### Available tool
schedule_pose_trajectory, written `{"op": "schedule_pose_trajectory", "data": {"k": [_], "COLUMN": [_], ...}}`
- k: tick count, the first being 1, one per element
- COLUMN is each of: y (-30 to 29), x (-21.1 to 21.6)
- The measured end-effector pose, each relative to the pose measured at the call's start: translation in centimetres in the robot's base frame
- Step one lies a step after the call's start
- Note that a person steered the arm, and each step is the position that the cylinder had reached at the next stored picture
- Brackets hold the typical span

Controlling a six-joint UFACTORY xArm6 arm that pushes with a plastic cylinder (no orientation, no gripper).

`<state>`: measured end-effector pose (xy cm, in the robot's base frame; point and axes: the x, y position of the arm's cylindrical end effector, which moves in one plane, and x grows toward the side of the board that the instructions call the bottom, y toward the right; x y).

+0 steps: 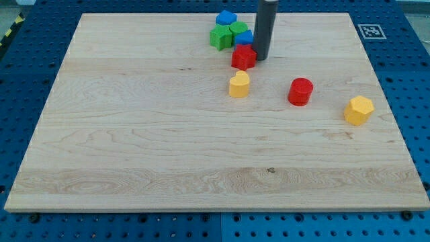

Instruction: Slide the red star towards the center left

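Wooden board (134,148), my tip (261,58) touching red star (243,57)

No legible text on the pushing board

Only a black-and-white square marker (372,31) sits at the wooden board's (134,134) top-right corner; it carries a pattern, no readable characters.
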<state>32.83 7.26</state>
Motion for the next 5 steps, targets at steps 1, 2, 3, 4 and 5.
{"op": "schedule_pose_trajectory", "data": {"k": [1,2,3,4,5], "y": [-2.3,-4.0,-5.4,-6.6,-7.3], "x": [0.0,0.0,0.2,1.4,3.7]}}
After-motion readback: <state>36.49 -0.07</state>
